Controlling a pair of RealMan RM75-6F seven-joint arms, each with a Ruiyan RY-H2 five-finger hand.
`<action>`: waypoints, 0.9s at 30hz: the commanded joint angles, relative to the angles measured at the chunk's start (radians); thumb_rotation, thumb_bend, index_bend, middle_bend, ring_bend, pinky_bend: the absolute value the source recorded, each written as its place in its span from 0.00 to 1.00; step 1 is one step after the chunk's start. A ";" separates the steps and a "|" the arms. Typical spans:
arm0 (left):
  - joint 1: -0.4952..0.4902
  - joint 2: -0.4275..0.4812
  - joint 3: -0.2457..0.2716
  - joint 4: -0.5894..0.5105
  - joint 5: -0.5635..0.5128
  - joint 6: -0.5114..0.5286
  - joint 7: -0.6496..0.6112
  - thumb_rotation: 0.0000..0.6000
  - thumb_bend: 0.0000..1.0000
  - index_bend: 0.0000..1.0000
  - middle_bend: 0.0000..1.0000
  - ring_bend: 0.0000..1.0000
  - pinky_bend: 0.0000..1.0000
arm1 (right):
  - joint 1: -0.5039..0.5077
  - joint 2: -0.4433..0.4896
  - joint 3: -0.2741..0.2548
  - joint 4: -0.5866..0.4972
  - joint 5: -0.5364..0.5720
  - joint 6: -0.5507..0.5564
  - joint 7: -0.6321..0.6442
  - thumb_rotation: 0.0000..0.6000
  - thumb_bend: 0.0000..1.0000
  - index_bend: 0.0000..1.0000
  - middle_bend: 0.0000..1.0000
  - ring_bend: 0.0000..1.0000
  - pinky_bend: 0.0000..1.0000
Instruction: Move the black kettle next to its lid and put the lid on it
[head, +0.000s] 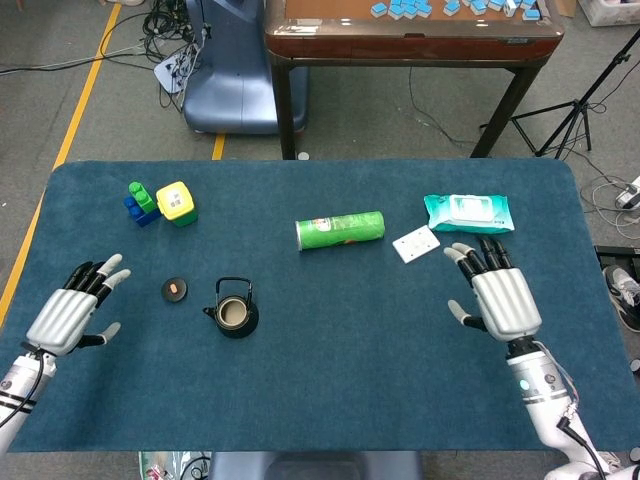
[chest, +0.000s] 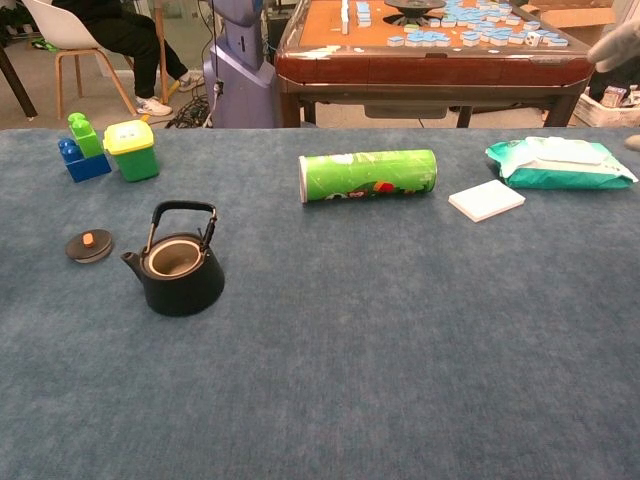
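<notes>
The black kettle (head: 233, 313) (chest: 178, 270) stands upright and uncovered on the blue table, handle raised. Its round dark lid (head: 174, 290) (chest: 89, 245), with an orange knob, lies flat just left of it, a small gap apart. My left hand (head: 72, 312) hovers at the table's left edge, fingers spread, holding nothing, well left of the lid. My right hand (head: 497, 294) is far right of the kettle, fingers apart and empty. In the chest view only a grey sliver of the right hand (chest: 618, 45) shows at the right edge.
A green can (head: 340, 229) (chest: 368, 175) lies on its side behind the kettle. A white card (head: 415, 243) and a wipes pack (head: 468, 212) sit at the right. Toy blocks (head: 162, 203) (chest: 108, 149) stand at the back left. A wooden table (head: 410, 30) stands beyond.
</notes>
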 joint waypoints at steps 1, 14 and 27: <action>-0.069 -0.025 -0.007 0.035 -0.036 -0.098 0.012 1.00 0.29 0.13 0.00 0.00 0.00 | -0.043 0.012 -0.007 0.016 -0.027 0.012 0.023 1.00 0.29 0.20 0.21 0.00 0.03; -0.220 -0.157 -0.011 0.213 -0.137 -0.328 0.073 1.00 0.29 0.19 0.00 0.00 0.00 | -0.099 0.021 0.048 0.020 -0.088 -0.030 0.033 1.00 0.29 0.20 0.21 0.00 0.03; -0.270 -0.256 -0.010 0.333 -0.221 -0.402 0.116 1.00 0.24 0.23 0.00 0.00 0.00 | -0.141 0.025 0.100 0.030 -0.097 -0.066 0.044 1.00 0.29 0.20 0.21 0.00 0.03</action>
